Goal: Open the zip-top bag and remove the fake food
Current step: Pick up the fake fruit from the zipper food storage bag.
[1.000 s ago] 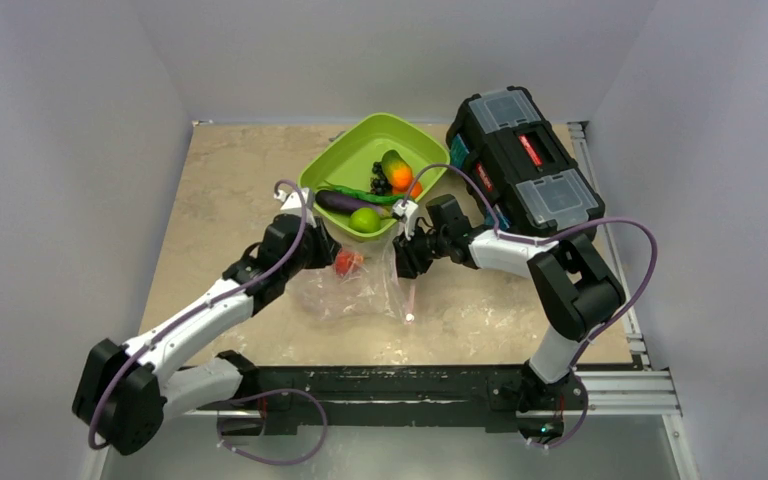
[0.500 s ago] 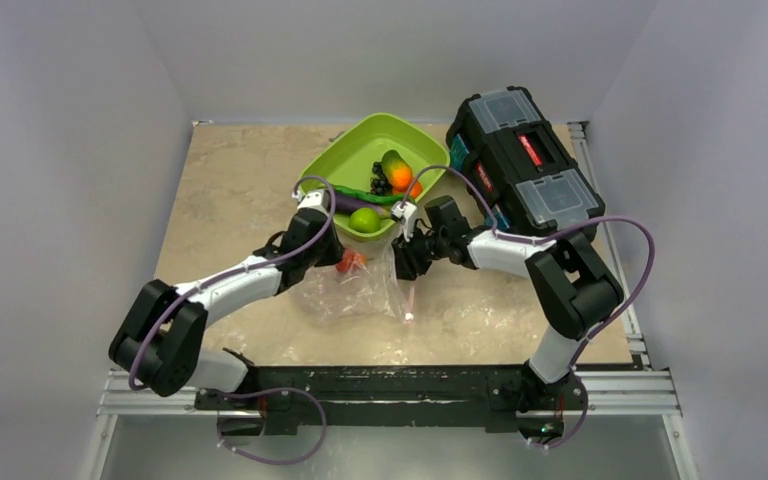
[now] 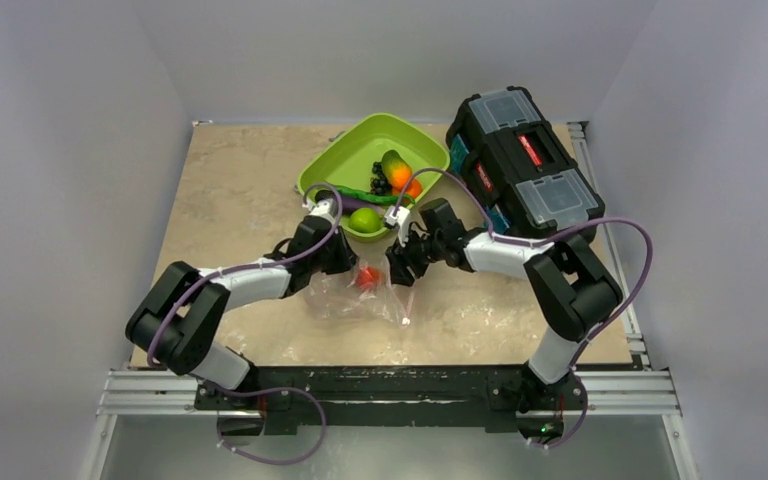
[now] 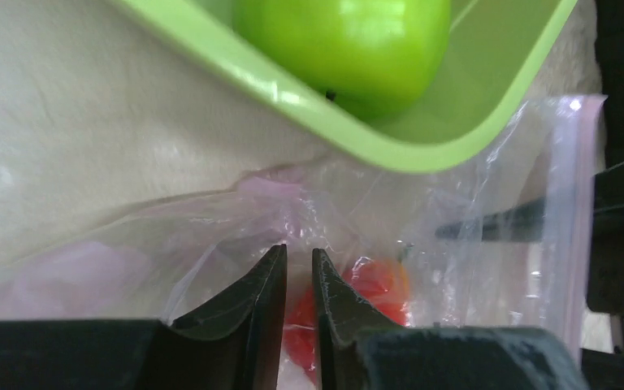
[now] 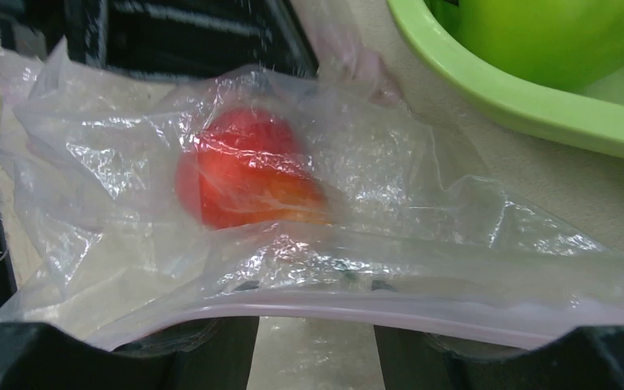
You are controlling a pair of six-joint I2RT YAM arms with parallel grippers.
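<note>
The zip-top bag [image 3: 355,298] lies crumpled on the table in front of the green tray [image 3: 355,150], with one red strawberry [image 3: 367,277] inside. My left gripper [image 3: 344,262] sits at the bag's far left edge; in the left wrist view its fingers [image 4: 270,284] are pinched on the bag film [image 4: 455,203] over the strawberry [image 4: 378,284]. My right gripper [image 3: 398,271] is open at the bag's mouth; the pink zip strip [image 5: 374,313] drapes across its spread fingers [image 5: 219,353], and the strawberry [image 5: 244,179] lies just beyond. Lime [image 3: 365,220], green pod [image 3: 370,197], grapes [image 3: 380,181] and orange [image 3: 400,176] are in the tray.
A black toolbox [image 3: 520,160] with clear lid compartments stands at the back right, close to the right arm. The tray's near rim [image 4: 236,69] is just beyond both grippers. Grey walls enclose the table on three sides.
My left arm has come down and slightly right to the bag's far edge by the tray. The strawberry has shifted right and nearer inside the bag, toward the right gripper. The right gripper barely moved.
</note>
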